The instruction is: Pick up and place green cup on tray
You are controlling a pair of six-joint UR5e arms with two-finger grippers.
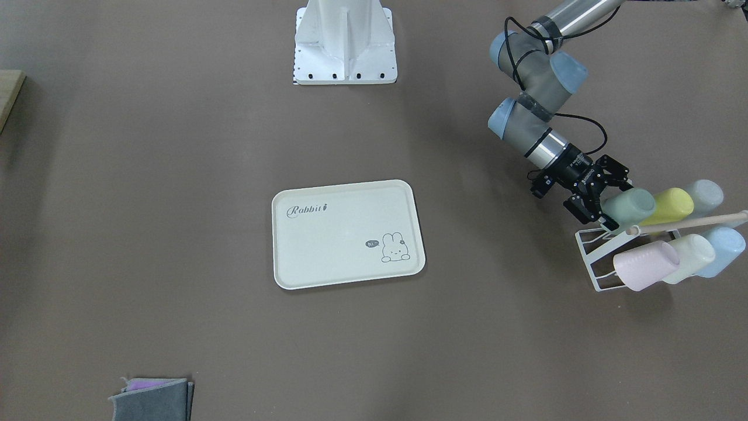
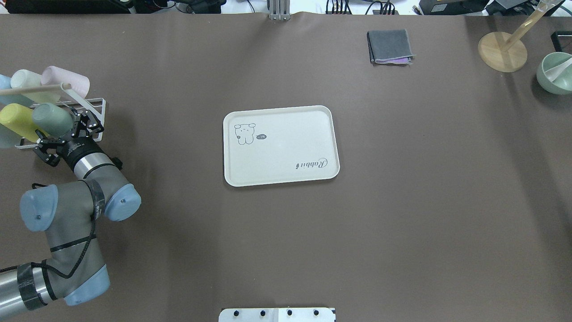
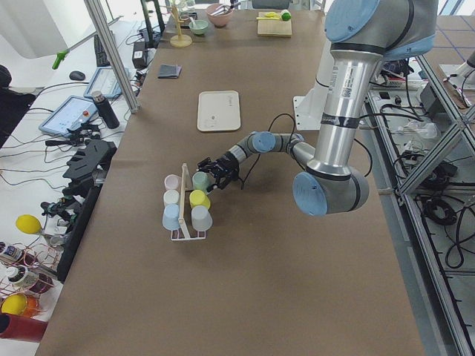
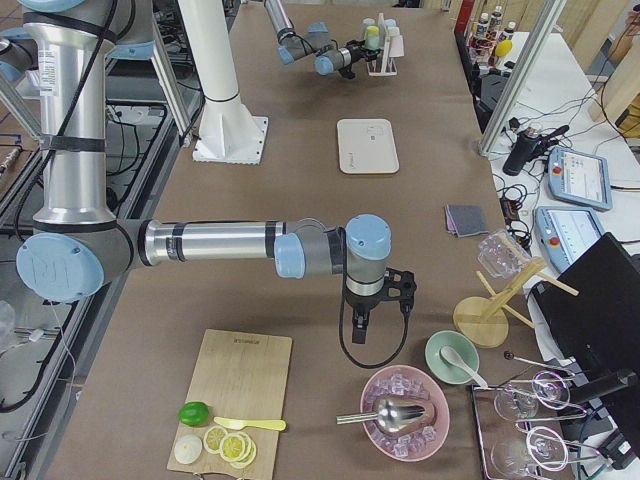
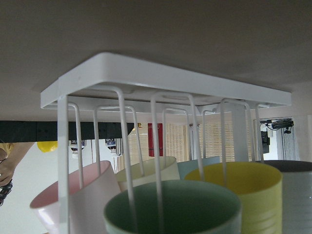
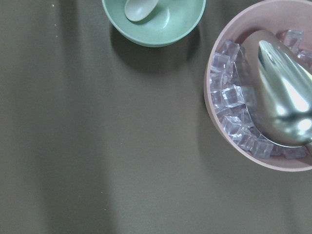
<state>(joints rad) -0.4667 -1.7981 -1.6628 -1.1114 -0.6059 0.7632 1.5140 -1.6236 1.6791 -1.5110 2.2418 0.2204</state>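
Evidently the green cup (image 1: 630, 206) rests on the white wire rack (image 5: 165, 80) at the robot's left end of the tabletop (image 1: 175, 204). It is tipped upside down with its mouth toward the table. The left end effector (image 1: 615, 204) is spread wide, with one finger on each side of the cup, straddling its body. Whether the pads actually touch the cup is too small to tell in the front and overhead views. The fingers lie outside the left wrist view. There the cup's mouth is cut off by the bottom edge, and rack wires cross in front of it.

Beside the green cup sit a yellow cup (image 1: 673, 203) and a grey-blue cup (image 1: 705, 195). A pink cup (image 1: 643, 266), a cream cup (image 1: 694, 256) and a blue cup (image 1: 723, 250) fill the other row. A wooden rod (image 1: 695, 223) runs between the rows, its far end cropped by the frame.

The tray (image 1: 345, 186) lies flat mid-tabletop, well apart from the rack.

The right end effector (image 4: 362, 325) appears only in the exterior right view, hanging near a green bowl (image 6: 153, 22) and a pink bowl of ice (image 6: 210, 102). It is spread wide. Its wrist view crops both bowls, and a metal scoop (image 6: 282, 92) hides much of the ice. A folded grey cloth (image 1: 153, 400) is cut by the front view's lower edge.
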